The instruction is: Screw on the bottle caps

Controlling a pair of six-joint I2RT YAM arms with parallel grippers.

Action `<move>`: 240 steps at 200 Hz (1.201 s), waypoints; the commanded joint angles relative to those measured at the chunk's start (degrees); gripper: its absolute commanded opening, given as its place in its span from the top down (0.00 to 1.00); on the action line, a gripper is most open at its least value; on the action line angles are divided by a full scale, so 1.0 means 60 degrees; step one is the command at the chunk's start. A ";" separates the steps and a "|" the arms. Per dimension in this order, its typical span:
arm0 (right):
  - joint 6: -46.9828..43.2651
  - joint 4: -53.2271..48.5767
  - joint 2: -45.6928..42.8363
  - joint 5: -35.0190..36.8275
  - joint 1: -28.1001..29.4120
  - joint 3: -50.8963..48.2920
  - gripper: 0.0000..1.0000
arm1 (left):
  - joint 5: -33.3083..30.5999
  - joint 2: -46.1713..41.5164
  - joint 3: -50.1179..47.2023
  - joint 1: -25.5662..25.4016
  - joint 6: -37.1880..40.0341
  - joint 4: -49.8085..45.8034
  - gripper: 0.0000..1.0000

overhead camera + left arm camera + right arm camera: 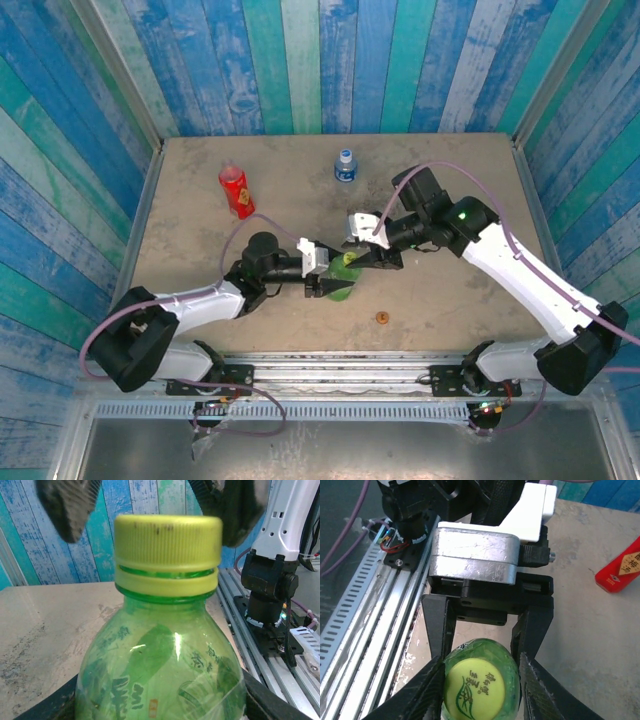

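Translucent plastic, the green bottle (160,665) is held up above the middle of the surface (450,170), its body pinched by the left claw (332,290). The right claw (358,260) flanks its yellow-green cap (479,682); whether it presses, one cannot tell. The step seems to be the tightening; next it needs a firm pinch and twist. The orange cap (381,319) lies near, the red bottle (236,191) well apart; nothing seems to block.
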 commanded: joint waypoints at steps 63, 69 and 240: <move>0.1594 0.0609 0.0309 0.0530 -0.0164 0.0084 0.81 | -0.2493 -0.0452 0.0275 -0.0037 -0.0734 0.1066 0.43; 0.2285 0.1091 0.0312 0.0883 -0.0164 -0.0010 0.81 | -0.3143 -0.0382 0.0330 -0.0037 -0.0828 0.1196 0.44; 0.7816 0.5185 -0.0340 0.5552 0.0669 -0.0787 0.42 | -0.4747 0.0585 0.1013 0.0456 -0.0930 0.1243 0.46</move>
